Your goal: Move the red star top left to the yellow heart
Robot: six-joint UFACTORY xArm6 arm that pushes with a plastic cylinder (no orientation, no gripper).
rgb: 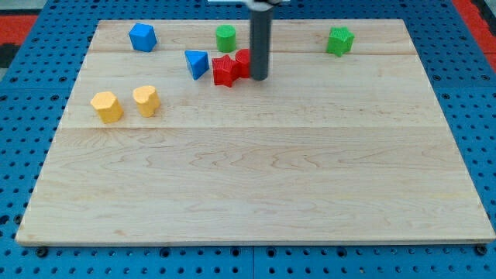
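Note:
The red star (225, 70) lies on the wooden board near the view's top, just left of centre. A second red block (242, 62) sits right against its right side, partly hidden by the rod. My tip (259, 78) stands just right of that red block, touching or almost touching it. The yellow heart (146, 100) lies at the view's left, with a yellow hexagon-like block (106, 106) just left of it. The red star is to the right of and a little above the heart.
A blue triangle (197, 63) lies just left of the red star. A blue block (142, 36) sits at the top left. A green cylinder (225, 37) stands above the star, and a green block (339, 40) lies at the top right.

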